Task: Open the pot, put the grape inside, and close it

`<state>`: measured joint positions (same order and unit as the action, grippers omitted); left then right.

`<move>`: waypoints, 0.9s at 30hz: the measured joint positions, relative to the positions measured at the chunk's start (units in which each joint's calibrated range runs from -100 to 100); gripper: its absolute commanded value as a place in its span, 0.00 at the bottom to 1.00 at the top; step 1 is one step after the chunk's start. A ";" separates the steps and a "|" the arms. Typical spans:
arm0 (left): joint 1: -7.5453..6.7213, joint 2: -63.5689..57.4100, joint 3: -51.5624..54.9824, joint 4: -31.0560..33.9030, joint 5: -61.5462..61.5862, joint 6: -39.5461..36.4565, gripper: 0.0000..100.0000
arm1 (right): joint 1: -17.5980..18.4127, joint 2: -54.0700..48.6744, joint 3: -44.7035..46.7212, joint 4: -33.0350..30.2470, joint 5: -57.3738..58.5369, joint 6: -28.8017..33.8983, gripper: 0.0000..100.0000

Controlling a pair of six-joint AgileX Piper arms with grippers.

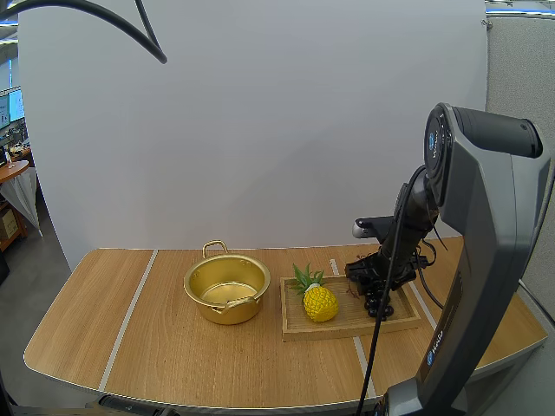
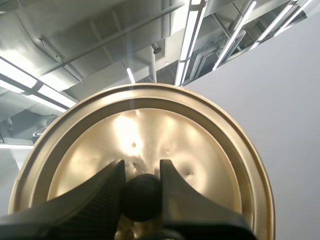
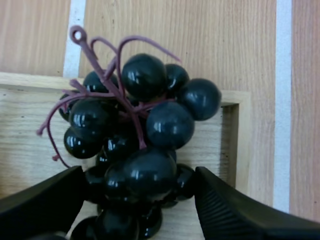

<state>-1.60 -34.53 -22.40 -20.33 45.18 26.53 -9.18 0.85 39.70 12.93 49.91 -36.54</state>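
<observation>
The gold pot [image 1: 227, 290] stands open on the table, left of the wooden tray [image 1: 347, 326]. Its gold lid [image 2: 150, 130] is held up in the air by my left gripper [image 2: 141, 167], whose fingers are shut on the black knob [image 2: 142, 197]. My right gripper [image 1: 371, 286] is down at the tray's right end. A bunch of dark grapes [image 3: 150, 120] with a purple stem sits between the tips of the right gripper [image 3: 139, 175], which are open around its lower berries over the tray's corner [image 3: 227, 107]. The grapes [image 1: 378, 305] show just under the gripper.
A yellow toy pineapple [image 1: 320, 302] lies on the tray's left half, between the pot and the grapes. The wooden table [image 1: 130, 347] has white stripes and a rounded front edge. A white wall stands behind.
</observation>
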 measured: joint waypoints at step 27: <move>0.00 0.00 0.00 0.00 0.00 0.00 0.00 | 0.08 -0.58 -0.15 0.35 1.14 -0.10 0.00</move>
<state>-1.60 -34.53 -22.40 -20.33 45.18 26.53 -9.10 0.27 39.56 13.28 51.05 -36.64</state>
